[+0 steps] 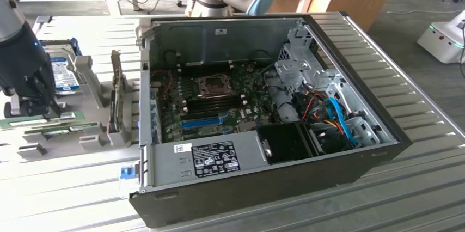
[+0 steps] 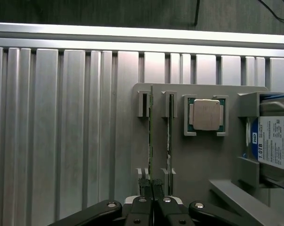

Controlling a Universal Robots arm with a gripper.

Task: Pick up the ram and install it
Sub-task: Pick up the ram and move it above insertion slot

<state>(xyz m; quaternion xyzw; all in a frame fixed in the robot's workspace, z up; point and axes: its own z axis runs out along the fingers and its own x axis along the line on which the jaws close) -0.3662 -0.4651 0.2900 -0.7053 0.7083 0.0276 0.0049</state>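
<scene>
One thin green ram stick stands on edge in a grey holder point(image 2: 198, 160); another is in my gripper, lifted out of its slots. My gripper point(image 2: 152, 184) is at the near end of the lifted ram stick point(image 2: 150, 136). Its two dark fingertips point(image 2: 145, 182) are pressed together on that stick's edge. The other stick point(image 2: 169, 136) stands free beside it. In the exterior view my gripper point(image 1: 32, 113) is at the far left, low over the holder point(image 1: 91, 134). It is well apart from the open computer case point(image 1: 254, 188).
A CPU chip point(image 2: 206, 114) and a blue-labelled hard drive point(image 2: 273, 146) sit in the same holder. Inside the case, the motherboard point(image 1: 218, 101) shows a CPU socket, dark memory slots and a bright-blue slot point(image 1: 200, 122). The ribbed metal table point(image 1: 407, 199) surrounds everything.
</scene>
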